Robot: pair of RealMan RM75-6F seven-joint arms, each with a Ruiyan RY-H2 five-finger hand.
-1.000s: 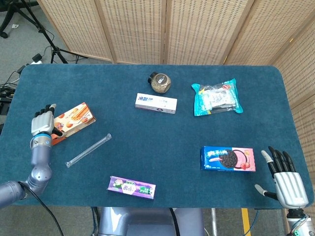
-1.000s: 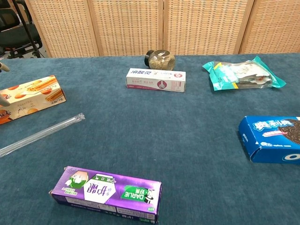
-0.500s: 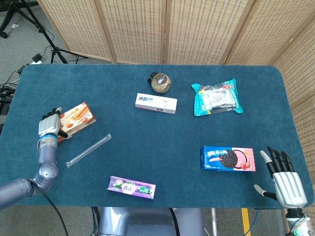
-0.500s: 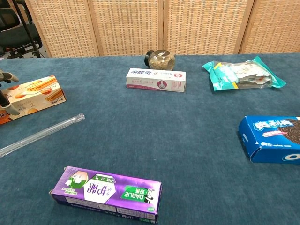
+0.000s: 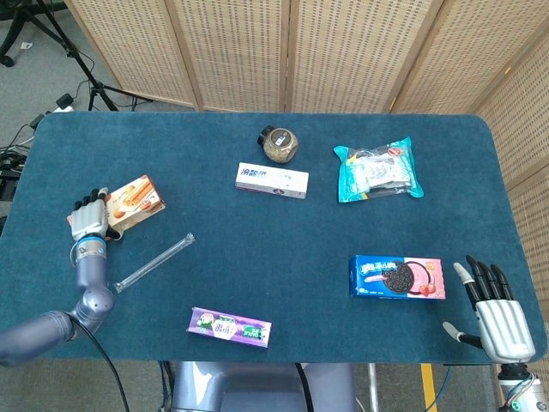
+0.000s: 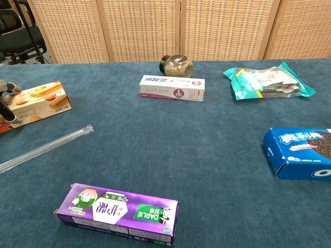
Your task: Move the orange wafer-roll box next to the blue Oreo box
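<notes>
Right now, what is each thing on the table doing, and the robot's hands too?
orange wafer-roll box: lying flat
left hand: closing on the box's near end
right hand: open, fingers spread
blue Oreo box: lying flat
jar: on its side
teal bag: lying flat
purple box: lying flat

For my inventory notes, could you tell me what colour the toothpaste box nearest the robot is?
Purple, with a green patch; the toothpaste box shows best in the chest view.

Bright, even light, faint shadows, sharp focus in both views.
</notes>
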